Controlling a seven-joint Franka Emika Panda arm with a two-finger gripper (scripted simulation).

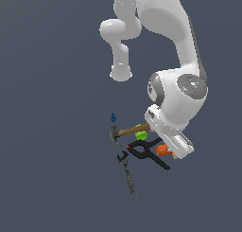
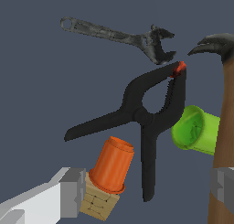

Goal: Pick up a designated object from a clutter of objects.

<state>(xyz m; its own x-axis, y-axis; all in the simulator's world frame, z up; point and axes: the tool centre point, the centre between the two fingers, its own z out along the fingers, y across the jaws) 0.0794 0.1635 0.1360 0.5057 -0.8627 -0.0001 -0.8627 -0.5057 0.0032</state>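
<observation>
The designated object is a small orange stubby cup-shaped chunk [image 2: 111, 164] that rests tilted against a tan block [image 2: 98, 201]. In the exterior view the orange chunk [image 1: 162, 150] shows just under the white hand. My gripper [image 2: 146, 191] is open, with one grey finger [image 2: 72, 193] beside the tan block and the other finger [image 2: 222, 190] in front of the hammer handle. The orange chunk lies between the fingers, closer to the first one, and neither finger touches it. The clutter of objects [image 1: 137, 141] spreads around it.
A black clamp [image 2: 137, 113] lies right beside the orange chunk, one handle running between the fingers. Past it are a green stubby piece [image 2: 196, 129], a wooden-handled hammer [image 2: 224, 104] and a grey wrench [image 2: 119, 35]. A tiny blue bit [image 1: 113, 117] sits by the hammer head.
</observation>
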